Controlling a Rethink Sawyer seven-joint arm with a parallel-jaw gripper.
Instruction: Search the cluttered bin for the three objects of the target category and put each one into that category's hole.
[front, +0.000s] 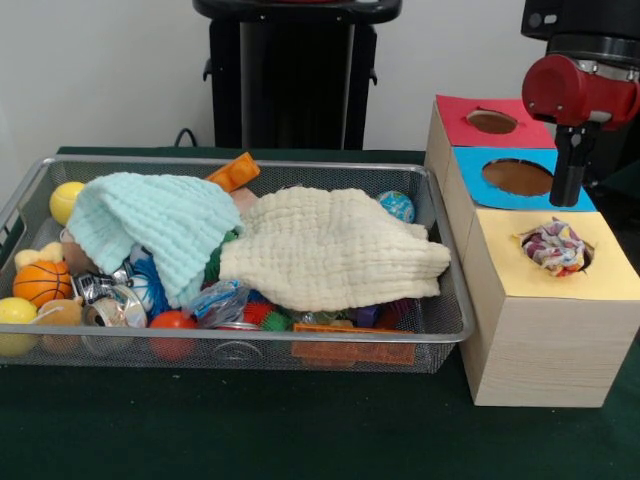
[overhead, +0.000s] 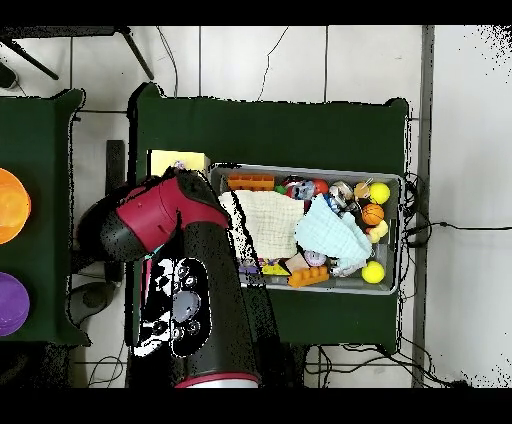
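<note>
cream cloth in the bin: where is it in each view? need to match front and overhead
Front: the cream cloth lies mid-right in the mesh bin, right of the mint cloth.
Overhead: the cream cloth is at picture centre, at the bin's left end, with the arm bordering its left side.
Shared landmark: the mint cloth overlapping it, on its left in front and on its right in overhead, since the views are turned half round.

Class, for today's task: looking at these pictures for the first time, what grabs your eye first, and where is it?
Two rumpled cloths, a mint one and a cream one, lie heaped over the toys in the wire mesh bin. Beside it stand three boxes; a crumpled patterned cloth sits in the hole of the yellow-topped box. The red arm's gripper hangs above the blue-topped box.
</note>
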